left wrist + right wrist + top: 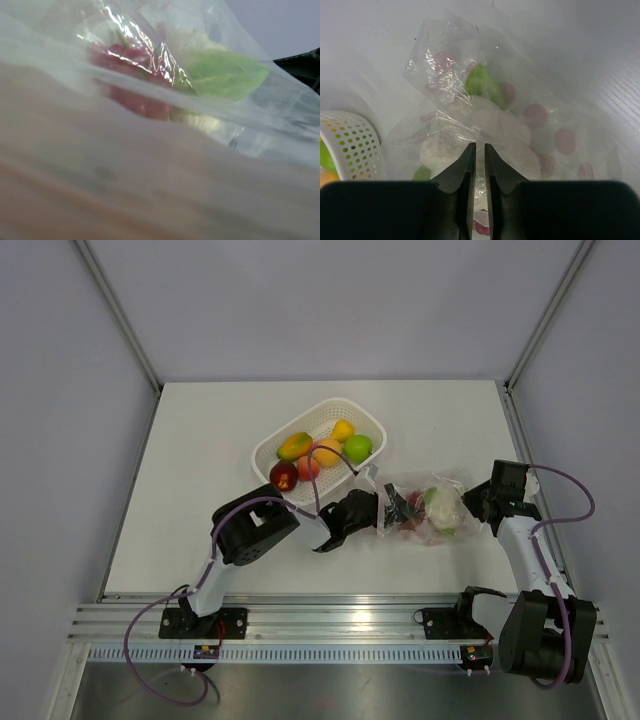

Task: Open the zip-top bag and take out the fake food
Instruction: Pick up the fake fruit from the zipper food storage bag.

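The clear crinkly plastic zip-top bag [428,512] lies on the white table [200,470] between both grippers, near the white perforated plastic basket [318,406]. Inside show a pale green-white leafy piece [445,506] and a dark red piece [404,512] (blurred by film). The right gripper [479,162] pinches the bag's film between nearly closed jaws. The left gripper [372,512] meets the bag's other end; I cannot tell its jaw state.
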Available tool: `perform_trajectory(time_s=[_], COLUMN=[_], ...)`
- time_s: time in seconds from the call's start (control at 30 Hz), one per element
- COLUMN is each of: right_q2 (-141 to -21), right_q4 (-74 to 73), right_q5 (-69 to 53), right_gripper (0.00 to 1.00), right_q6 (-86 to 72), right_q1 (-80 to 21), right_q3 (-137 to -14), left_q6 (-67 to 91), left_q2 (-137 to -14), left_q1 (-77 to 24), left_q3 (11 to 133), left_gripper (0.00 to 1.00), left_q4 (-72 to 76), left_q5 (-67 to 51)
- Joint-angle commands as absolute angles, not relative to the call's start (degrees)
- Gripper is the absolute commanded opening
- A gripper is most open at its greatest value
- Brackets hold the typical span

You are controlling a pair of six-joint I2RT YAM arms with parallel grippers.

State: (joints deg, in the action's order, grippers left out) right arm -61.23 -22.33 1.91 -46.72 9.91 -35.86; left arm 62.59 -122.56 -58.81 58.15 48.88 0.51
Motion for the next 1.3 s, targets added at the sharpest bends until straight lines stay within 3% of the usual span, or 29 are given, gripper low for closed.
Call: perform_trajectory(time_s=[0.0,0.2,0.43,0.83,1.13,1.27], right_q2=[-59.68,-60.12,-60.03,-59.94,-59.77,-59.77], right_q4=[-20.92,-20.66,-20.39,-20.21,-21.53,-22.76], right_q5=[1.14,0.44,0.18,0.26,1.31,3.86], right_gripper=[0.19,0.18,0.18,0.18,0.18,0.18], right_q6=[-45.62,-45.53,-45.44,-45.35,-46.40,-47.98], right_q1=[10.02,9.93,10.02,10.02,10.02,9.93], right_q3=[-35.60,-35.60,-35.51,-35.42,-35.59,-35.86], left_q6=[61.17,60.56,57.67,53.79,54.49,54.93], left_q2=[-123.92,-125.50,-127.79,-130.87,-130.08,-128.59], left_q1=[-58.71,-58.71,-59.50,-60.47,-59.94,-59.68], left_q3=[62.22,64.86,70.48,78.31,74.80,72.25], left_gripper=[0.76,0.72,0.58,0.58,0.33,0.33], left_q4=[48.43,47.11,35.64,21.54,25.66,27.86], left_q5=[2.37,1.41,1.93,6.68,6.77,6.85])
